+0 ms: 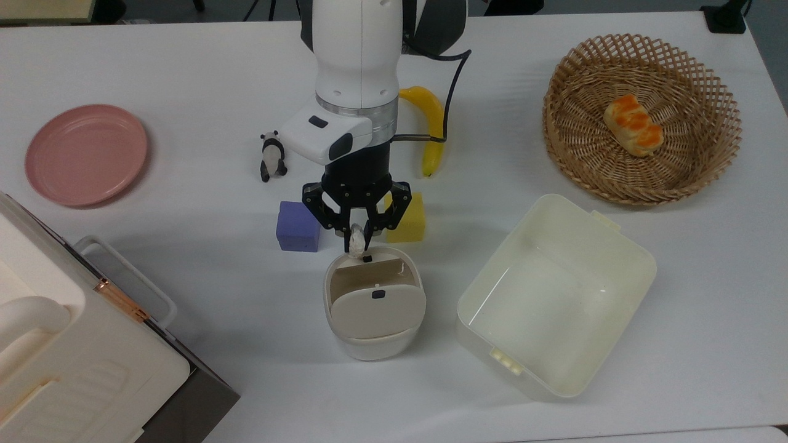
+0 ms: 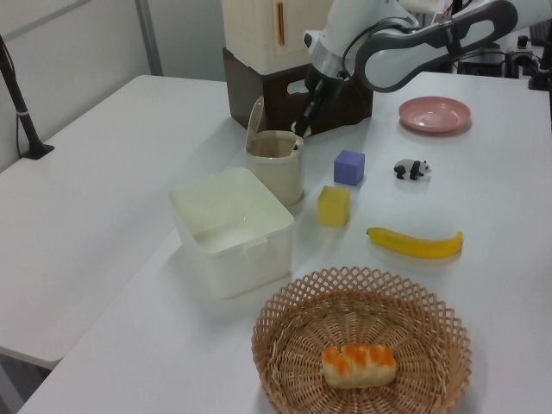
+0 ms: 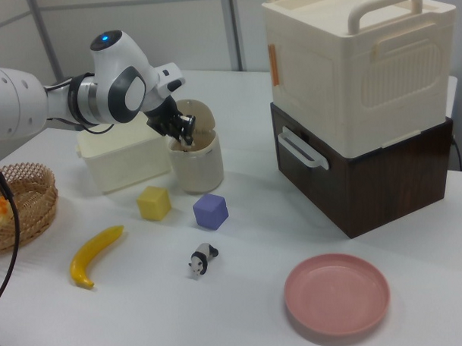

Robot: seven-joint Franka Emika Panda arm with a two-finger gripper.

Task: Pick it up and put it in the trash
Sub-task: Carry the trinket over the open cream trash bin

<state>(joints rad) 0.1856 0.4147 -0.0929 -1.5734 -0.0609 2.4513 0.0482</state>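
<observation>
Our fingers (image 1: 356, 235) pinch the wad (image 1: 356, 241) between their tips, just above the bin's (image 1: 373, 307) rim on the side toward the cubes. We judge the wad light, soft and crushable, so a gentle pinch across its middle should do. The bin's flap (image 1: 377, 306) is tilted open.

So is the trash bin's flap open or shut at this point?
Open. In the top view the trash bin has its flap lid swung aside, leaving a beige gap below the gripper holding the paper wad.
</observation>
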